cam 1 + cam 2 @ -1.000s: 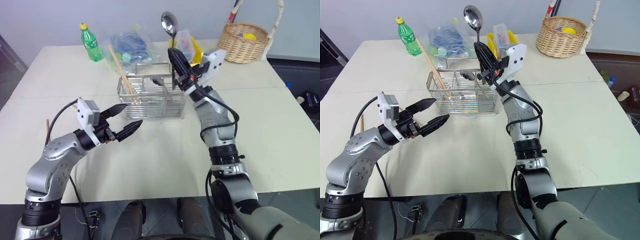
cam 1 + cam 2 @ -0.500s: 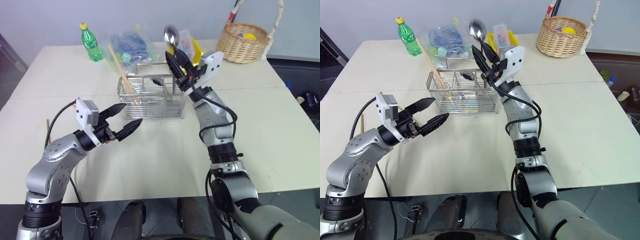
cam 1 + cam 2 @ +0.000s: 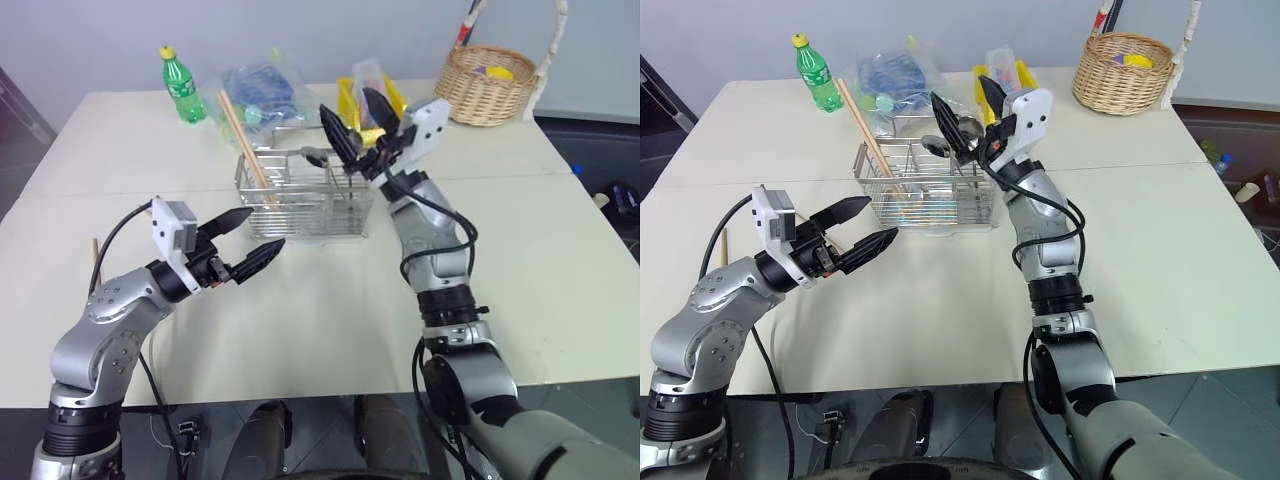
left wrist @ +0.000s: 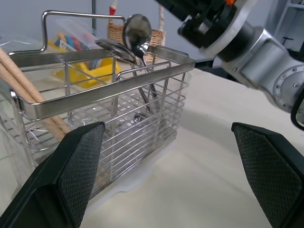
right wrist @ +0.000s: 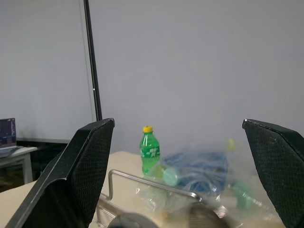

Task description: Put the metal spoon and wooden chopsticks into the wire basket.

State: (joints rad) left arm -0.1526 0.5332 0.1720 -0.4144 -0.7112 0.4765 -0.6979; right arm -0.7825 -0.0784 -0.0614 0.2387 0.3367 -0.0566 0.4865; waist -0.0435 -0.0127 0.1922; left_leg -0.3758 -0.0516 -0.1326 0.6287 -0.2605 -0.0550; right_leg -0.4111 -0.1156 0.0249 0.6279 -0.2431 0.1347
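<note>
1. The worktop (image 3: 300, 330) is a broad cream surface that carries everything in the scene.
2. The wire basket (image 3: 305, 195) stands upright near the middle of the worktop, on the far side of both hands, with its wire handle (image 4: 71, 14) arching over the top.
3. A round woven wicker basket (image 3: 490, 85) sits at the far right corner of the worktop, well apart from the wire basket.
4. A crumpled clear plastic bag (image 3: 255, 90) with blue contents lies just beyond the wire basket, and a yellow bin (image 3: 375, 105) sits beside it to the right.
5. The right hand (image 3: 352, 118) is raised over the right end of the wire basket, its two black fingers spread wide and holding nothing.
6. The left hand (image 3: 250, 235) hovers above the worktop on the near side of the wire basket, fingers wide apart and empty, pointing towards the basket.
7. A green bottle (image 3: 182, 85) with a yellow cap stands upright at the far left of the worktop.
8. The wooden chopsticks (image 3: 245, 145) lean in the left compartment of the wire basket, their upper ends sticking out above the rim and tilted to the far left.
9. The metal spoon (image 4: 137, 38) stands in the right compartment of the wire basket, handle down and bowl up above the rim, beside another piece of metal cutlery (image 4: 114, 47).
</note>
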